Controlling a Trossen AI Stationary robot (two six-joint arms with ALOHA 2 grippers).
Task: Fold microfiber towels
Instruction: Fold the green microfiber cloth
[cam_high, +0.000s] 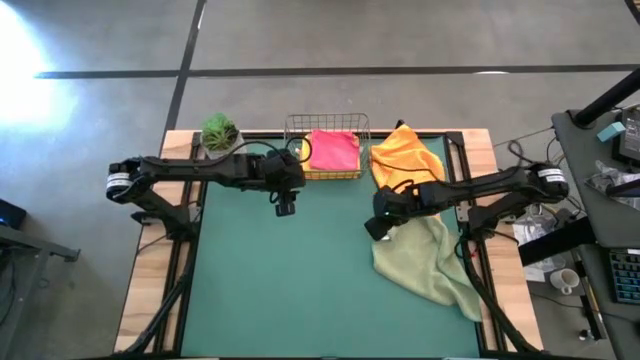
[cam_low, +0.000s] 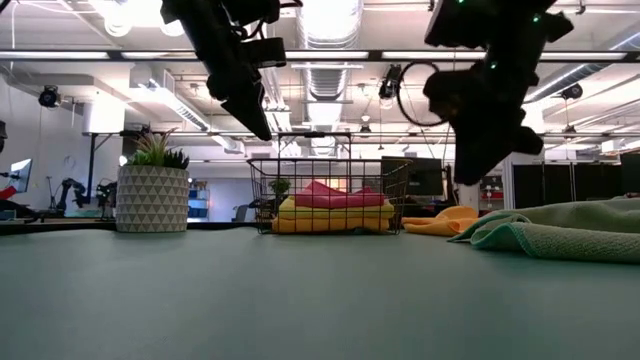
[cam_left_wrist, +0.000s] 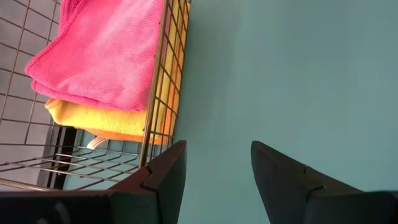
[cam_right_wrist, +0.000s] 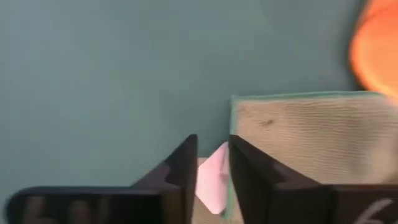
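Observation:
A pale sage green towel (cam_high: 432, 268) lies crumpled on the green mat at the right, and an orange towel (cam_high: 405, 155) is bunched behind it. A pink towel (cam_high: 333, 150) lies folded on a yellow-orange one (cam_left_wrist: 106, 118) in the wire basket (cam_high: 292, 128). My right gripper (cam_high: 380, 228) hangs above the sage towel's far-left corner, clear of it in the low view. Its fingers stand a narrow gap apart, and a pale tag (cam_right_wrist: 211, 177) shows through that gap. My left gripper (cam_high: 285, 207) hovers open over bare mat beside the basket's front left corner.
A small potted plant (cam_high: 219, 131) stands at the far left, beside the basket. The green mat (cam_high: 290, 290) spreads bare between the two arms and toward the near edge. Dark rails frame the mat on both sides.

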